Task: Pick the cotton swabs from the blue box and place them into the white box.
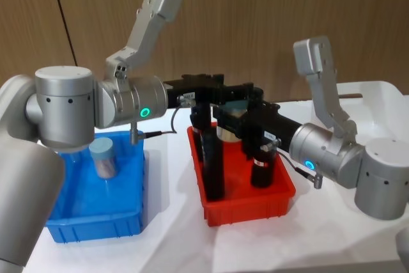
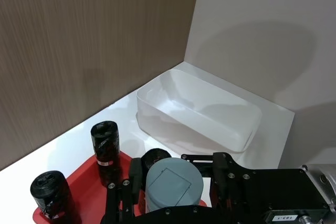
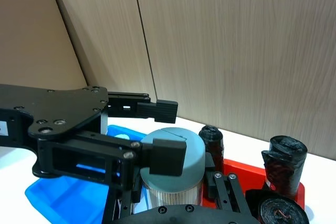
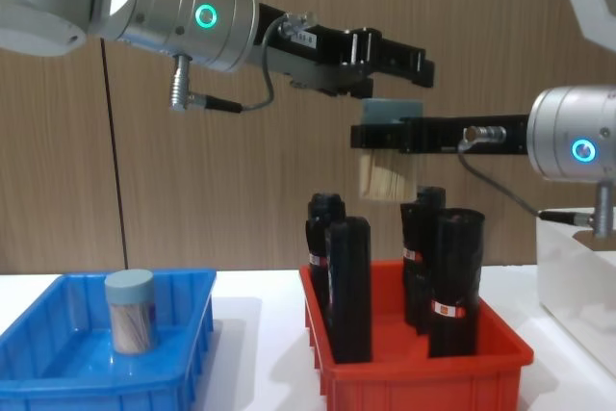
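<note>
— What is held, and by which tool?
— A clear cylindrical jar of cotton swabs [image 4: 385, 178] with a grey-blue lid is clamped by the right tool [image 4: 385, 137], whose bar hides the jar's neck. The left tool [image 4: 397, 74] is spread apart just above it.
— And beneath the tools?
— Glossy black rolls of plastic bags [image 4: 348, 286] are stood in a red tray [image 4: 423, 377]. A second jar [image 4: 130, 310] is seen in the blue box [image 4: 58, 377], well left of both tools. The translucent, smooth-walled white box [image 2: 173, 124] lies beyond the left tool.

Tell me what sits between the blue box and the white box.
Between the blue box and the white box stands the red tray holding upright black rolls of plastic bags, clearest in the chest view.
</note>
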`<state>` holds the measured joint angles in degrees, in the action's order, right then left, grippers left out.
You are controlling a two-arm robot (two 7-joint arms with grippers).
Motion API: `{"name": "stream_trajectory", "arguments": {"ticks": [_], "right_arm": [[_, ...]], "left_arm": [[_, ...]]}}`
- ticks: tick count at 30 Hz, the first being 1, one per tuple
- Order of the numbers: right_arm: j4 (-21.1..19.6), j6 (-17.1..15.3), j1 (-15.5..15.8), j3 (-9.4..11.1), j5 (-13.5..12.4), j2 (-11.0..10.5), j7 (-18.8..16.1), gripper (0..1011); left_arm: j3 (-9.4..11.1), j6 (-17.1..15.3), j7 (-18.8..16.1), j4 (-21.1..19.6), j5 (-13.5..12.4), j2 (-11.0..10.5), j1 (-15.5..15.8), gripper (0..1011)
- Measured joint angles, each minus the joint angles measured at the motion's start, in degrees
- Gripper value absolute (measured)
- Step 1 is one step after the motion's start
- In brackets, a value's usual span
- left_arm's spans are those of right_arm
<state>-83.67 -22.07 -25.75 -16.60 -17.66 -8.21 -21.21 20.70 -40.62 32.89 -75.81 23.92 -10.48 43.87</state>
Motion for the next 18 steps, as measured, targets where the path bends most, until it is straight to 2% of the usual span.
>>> {"name": "stream_trajectory", "arguments": {"ticks": [7,18], "right_arm": [[-0.4,0.2,0.1,0.0,-0.3,-0.1,0.2,675],[-0.6,0.4,0.2,-0.1,-0.8,-0.3,0.6,675]], "left_arm": [[0.0,0.0,0.0,0.0,0.0,0.0,0.0,1003],[0.0,0.0,0.0,0.0,0.0,0.0,0.0,1004]]}}
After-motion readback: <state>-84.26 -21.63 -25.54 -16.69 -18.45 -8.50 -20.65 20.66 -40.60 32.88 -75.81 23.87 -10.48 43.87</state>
